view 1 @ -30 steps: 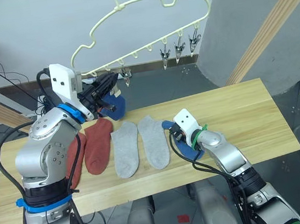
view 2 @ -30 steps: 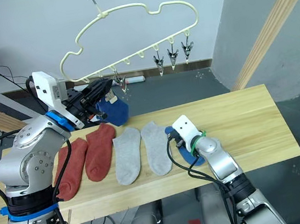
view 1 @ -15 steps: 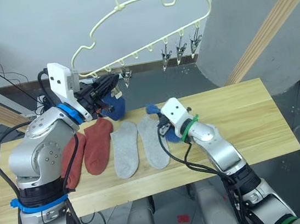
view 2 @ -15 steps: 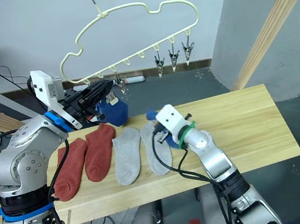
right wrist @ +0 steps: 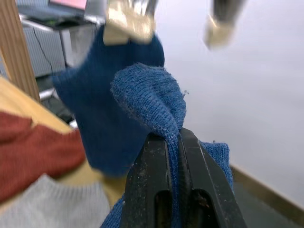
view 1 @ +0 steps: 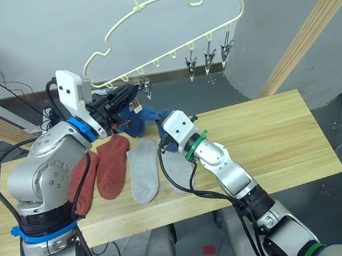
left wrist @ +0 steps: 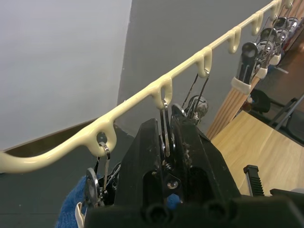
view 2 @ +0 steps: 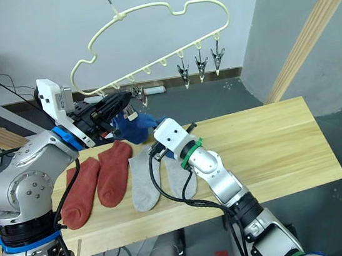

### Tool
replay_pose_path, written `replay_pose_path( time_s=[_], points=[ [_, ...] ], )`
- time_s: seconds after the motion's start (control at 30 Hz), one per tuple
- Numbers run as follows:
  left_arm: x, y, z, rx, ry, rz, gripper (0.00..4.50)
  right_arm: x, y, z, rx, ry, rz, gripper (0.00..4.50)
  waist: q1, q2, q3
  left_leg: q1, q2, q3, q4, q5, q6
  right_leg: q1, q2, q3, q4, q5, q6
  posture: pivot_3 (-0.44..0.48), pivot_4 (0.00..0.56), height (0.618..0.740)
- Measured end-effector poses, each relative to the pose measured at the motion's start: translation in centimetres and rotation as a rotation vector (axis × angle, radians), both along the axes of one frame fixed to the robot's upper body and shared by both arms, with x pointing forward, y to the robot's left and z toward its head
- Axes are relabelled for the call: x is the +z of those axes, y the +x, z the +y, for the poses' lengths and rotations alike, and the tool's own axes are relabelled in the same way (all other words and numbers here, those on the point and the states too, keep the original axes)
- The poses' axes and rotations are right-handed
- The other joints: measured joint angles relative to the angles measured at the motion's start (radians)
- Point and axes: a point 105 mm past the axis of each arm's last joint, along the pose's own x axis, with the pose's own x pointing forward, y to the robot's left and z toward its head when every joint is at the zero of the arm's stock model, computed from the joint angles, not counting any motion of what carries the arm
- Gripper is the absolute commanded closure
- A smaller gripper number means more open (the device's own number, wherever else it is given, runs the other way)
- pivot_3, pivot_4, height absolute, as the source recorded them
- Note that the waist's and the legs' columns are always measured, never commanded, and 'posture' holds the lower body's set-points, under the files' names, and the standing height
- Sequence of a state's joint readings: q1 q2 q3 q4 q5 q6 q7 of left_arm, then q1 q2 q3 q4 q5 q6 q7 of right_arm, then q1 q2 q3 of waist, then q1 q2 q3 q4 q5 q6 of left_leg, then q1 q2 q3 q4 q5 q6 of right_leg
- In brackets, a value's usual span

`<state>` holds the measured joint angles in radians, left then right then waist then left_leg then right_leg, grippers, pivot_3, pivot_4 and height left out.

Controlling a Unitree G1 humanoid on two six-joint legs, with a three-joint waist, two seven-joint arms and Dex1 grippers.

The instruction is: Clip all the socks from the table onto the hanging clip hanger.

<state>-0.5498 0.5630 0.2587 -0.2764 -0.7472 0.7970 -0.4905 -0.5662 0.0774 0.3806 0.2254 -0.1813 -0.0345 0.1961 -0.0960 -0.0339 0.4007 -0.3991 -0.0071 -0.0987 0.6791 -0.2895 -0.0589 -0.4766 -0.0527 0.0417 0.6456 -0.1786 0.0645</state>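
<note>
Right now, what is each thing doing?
Left gripper: jaws squeezing a clip.
Right gripper: shut on a blue sock.
Other blue sock: hanging from the hanger.
Red socks: flat on the table.
Grey socks: flat too.

– do you see any text or number i can read from here?
– no, i find nothing readable: no label, no brand, no sign on any surface i can see.
– also not in the wrist views?
– also there i cannot read any letters.
</note>
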Motion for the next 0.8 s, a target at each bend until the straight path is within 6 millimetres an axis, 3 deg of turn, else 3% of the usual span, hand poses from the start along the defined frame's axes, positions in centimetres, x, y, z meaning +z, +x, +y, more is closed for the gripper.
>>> replay_pose_path(
  time_s=[0.7,0.73,0.8],
  points=[
    [-0.1,-0.3,0.1,0.017,-0.007,-0.004,4.41,1.2,-0.9,1.4,0.074,0.083,-0.027,4.50,0.001,0.000,0.000,0.000,0.000,0.000,0.000,0.000,0.000,0.000,0.000,0.000,0.000,0.000,0.000,-0.115,0.386,0.740],
    [-0.1,-0.3,0.2,0.020,-0.008,-0.003,3.70,1.2,-0.9,1.5,0.075,0.085,-0.027,4.50,0.001,0.000,0.000,0.000,0.000,0.000,0.000,0.000,0.000,0.000,0.000,0.000,0.000,0.000,0.000,-0.115,0.386,0.740],
    [-0.2,-0.3,0.2,0.022,-0.008,0.001,3.14,1.3,-0.9,1.5,0.077,0.092,-0.025,4.50,0.001,0.000,0.000,0.000,0.000,0.000,0.000,0.000,0.000,0.000,0.000,0.000,0.000,0.000,0.000,-0.115,0.385,0.740]
  ],
)
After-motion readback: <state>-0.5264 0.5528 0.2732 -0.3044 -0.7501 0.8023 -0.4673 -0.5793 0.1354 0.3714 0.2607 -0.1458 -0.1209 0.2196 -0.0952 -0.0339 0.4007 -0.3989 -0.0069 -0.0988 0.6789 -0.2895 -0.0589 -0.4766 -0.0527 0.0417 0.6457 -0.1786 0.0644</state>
